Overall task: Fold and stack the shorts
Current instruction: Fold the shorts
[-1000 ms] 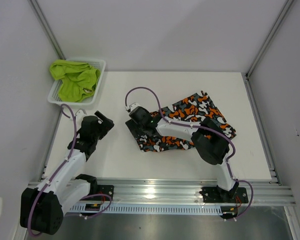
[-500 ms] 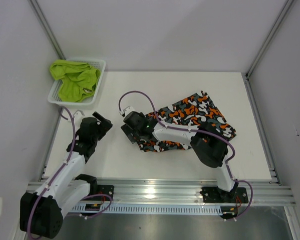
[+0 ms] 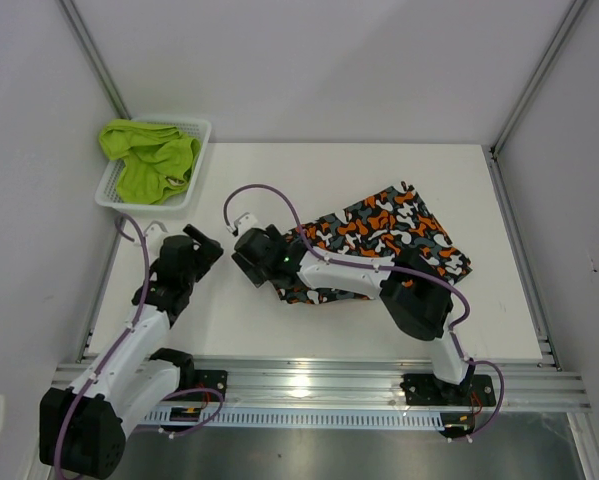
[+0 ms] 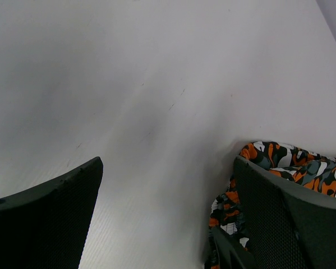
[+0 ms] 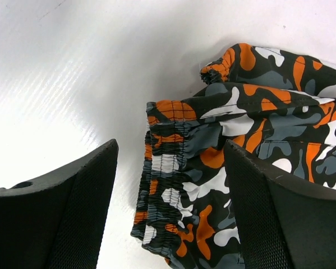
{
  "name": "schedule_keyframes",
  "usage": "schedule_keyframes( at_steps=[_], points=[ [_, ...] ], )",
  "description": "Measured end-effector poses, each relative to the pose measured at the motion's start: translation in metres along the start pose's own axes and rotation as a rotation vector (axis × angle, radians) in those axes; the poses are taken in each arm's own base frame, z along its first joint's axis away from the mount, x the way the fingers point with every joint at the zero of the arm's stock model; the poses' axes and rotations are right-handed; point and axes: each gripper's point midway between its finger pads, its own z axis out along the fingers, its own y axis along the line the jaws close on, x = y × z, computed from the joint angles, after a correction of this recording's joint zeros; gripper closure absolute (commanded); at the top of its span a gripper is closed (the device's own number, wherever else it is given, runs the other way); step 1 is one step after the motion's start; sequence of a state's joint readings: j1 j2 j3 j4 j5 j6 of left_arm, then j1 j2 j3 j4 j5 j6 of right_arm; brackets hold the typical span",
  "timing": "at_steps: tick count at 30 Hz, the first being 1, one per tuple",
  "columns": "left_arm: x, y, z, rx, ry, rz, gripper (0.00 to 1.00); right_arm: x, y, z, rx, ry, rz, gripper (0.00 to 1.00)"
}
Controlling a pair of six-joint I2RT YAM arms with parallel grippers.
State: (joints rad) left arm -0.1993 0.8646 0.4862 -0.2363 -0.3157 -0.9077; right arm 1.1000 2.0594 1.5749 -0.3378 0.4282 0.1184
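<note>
The right gripper is held open, with its two black fingers set wide apart. Nothing is pinched by them. Between them, in the right wrist view, the stretchy waist end of the camouflage shorts is seen lying crumpled on the white table. The right arm is stretched low and far to the left across these shorts, and its elbow is bent near its base.

The left gripper is opened wide too and is held over bare table. Nothing is held in it. The left arm is bent forward and turned toward the right gripper.

Only from above can the lime green shorts be seen, piled in the white basket at the far left corner of the table. The folds of the waistband are shown only by the right wrist view, since from above they are hidden under the arm. In the left wrist view a bit of the camouflage shorts is seen behind the right finger.

One second ago the right gripper was held further in over the shorts. It has since been moved left, to their left edge. The left arm has hardly been moved, and both shorts have been left where they were.
</note>
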Motion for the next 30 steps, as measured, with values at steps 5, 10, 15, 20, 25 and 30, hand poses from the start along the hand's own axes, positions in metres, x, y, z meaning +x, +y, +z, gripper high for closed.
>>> schedule_keyframes(
  at_steps=[5,10,15,20,25,30],
  points=[
    [-0.003,0.0,-0.002,-0.002,-0.012,-0.01,0.01,-0.001,-0.001,0.001,0.002,0.001,0.002,0.24],
    [-0.003,0.002,-0.002,-0.007,-0.012,-0.009,0.01,0.008,-0.001,0.011,0.01,0.023,-0.003,0.27],
    [-0.003,0.002,-0.002,-0.008,-0.012,-0.009,0.01,0.023,0.001,0.024,0.014,0.058,-0.017,0.3],
    [-0.003,0.002,-0.002,-0.008,-0.012,-0.009,0.01,0.03,0.001,0.029,0.027,0.073,-0.022,0.47],
    [-0.002,0.002,-0.002,-0.007,-0.012,-0.009,0.01,0.025,-0.011,0.03,0.086,0.057,0.005,0.69],
    [-0.002,0.002,-0.002,-0.008,-0.012,-0.009,0.01,0.023,-0.022,0.029,0.141,0.033,0.038,0.73]
  ],
)
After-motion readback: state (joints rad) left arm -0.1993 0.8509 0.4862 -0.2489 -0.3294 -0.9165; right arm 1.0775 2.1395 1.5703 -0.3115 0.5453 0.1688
